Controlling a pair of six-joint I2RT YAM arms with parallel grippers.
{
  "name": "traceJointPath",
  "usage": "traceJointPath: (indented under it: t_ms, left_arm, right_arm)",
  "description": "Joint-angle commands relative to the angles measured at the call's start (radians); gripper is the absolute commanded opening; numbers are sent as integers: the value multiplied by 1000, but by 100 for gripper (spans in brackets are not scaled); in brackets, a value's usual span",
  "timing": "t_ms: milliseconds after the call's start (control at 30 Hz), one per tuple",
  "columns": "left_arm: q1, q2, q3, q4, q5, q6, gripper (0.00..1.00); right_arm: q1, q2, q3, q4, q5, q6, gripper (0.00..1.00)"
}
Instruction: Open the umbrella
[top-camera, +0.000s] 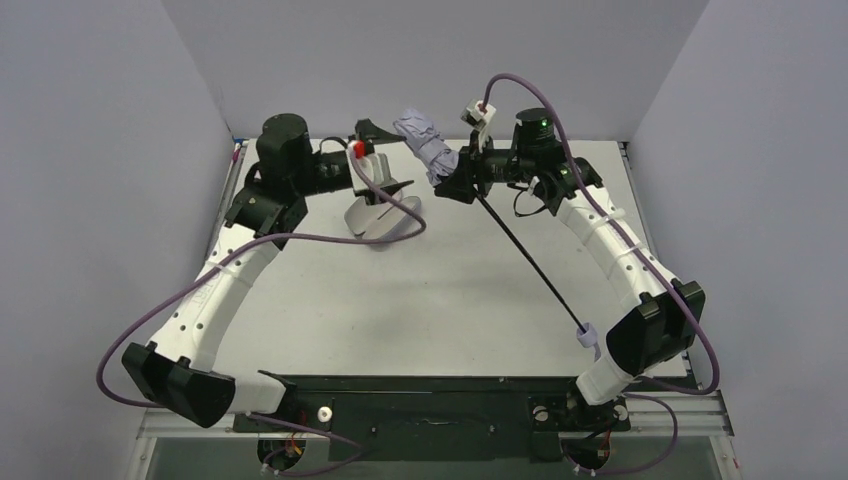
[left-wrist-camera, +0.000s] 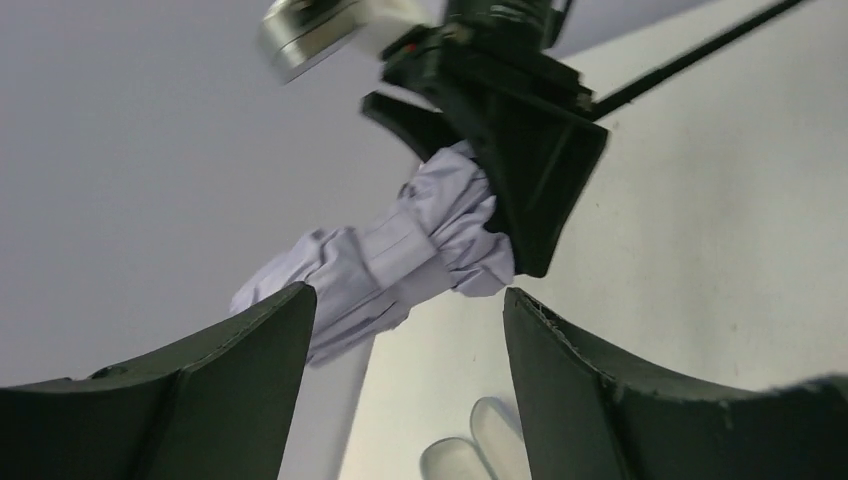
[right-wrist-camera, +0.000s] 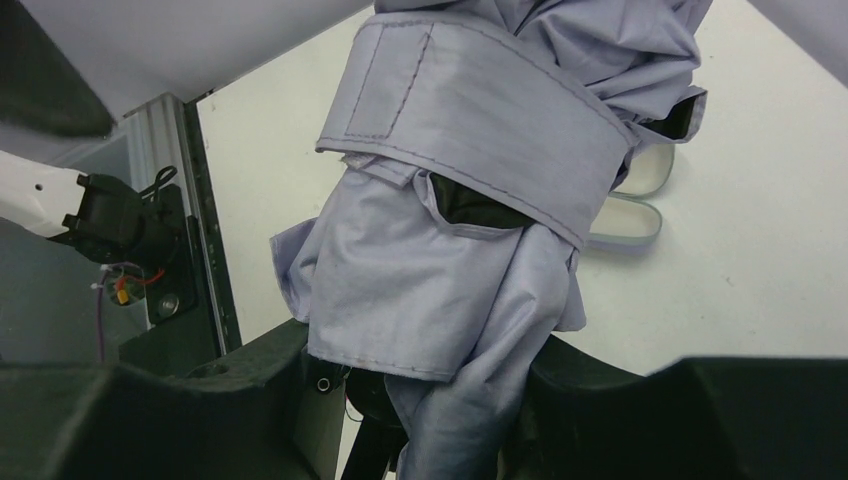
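The umbrella is held up over the back of the table. Its pale lavender canopy (top-camera: 424, 146) is still bundled and wrapped by its strap (right-wrist-camera: 480, 120). The thin black shaft (top-camera: 530, 260) is drawn out and runs down to the small lavender knob handle (top-camera: 587, 334) by the right arm's base. My right gripper (top-camera: 457, 182) is shut on the lower end of the bundled canopy (right-wrist-camera: 450, 230), with cloth pinched between its fingers. My left gripper (top-camera: 388, 155) is open and empty, just left of the canopy tip (left-wrist-camera: 350, 275), which lies beyond its fingers (left-wrist-camera: 250, 340) without touching them.
The light grey clamshell hard case (top-camera: 378, 216) lies open on the table below my left gripper, and shows in the left wrist view (left-wrist-camera: 480, 450) and the right wrist view (right-wrist-camera: 630, 215). Grey walls enclose the back and sides. Purple cables loop round both arms.
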Motion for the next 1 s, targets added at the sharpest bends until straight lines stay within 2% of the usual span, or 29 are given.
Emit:
traceJointPath:
  t_ms: [0, 200, 367, 467, 533, 667, 733, 833, 967]
  left_arm:
    - [-74, -46, -44, -228, -3, 511, 64]
    - [-105, -52, -55, -275, -29, 593, 52]
    - [-106, -53, -79, -297, -47, 685, 43]
    - [-106, -61, -99, -290, -57, 702, 31]
    - [-106, -80, -124, -264, -67, 704, 28]
    - [-106, -94, -146, -289, -63, 744, 28]
    - [-105, -101, -147, -323, -57, 769, 32]
    - [-102, -112, -158, -371, -40, 804, 45]
    - [-100, -128, -178, -402, -40, 835, 49]
  right_arm:
    - [35, -14, 0, 6, -49, -45, 0]
    - [69, -33, -2, -44, -9, -126, 0]
    - [115, -36, 28, -138, 45, -273, 0]
    - [137, -36, 40, -163, 62, -320, 0]
    - [152, -37, 47, -186, 79, -349, 0]
    - [169, -35, 58, -199, 94, -364, 0]
    - [176, -32, 65, -200, 99, -367, 0]
    - [182, -29, 66, -201, 101, -369, 0]
    - [195, -31, 65, -217, 113, -400, 0]
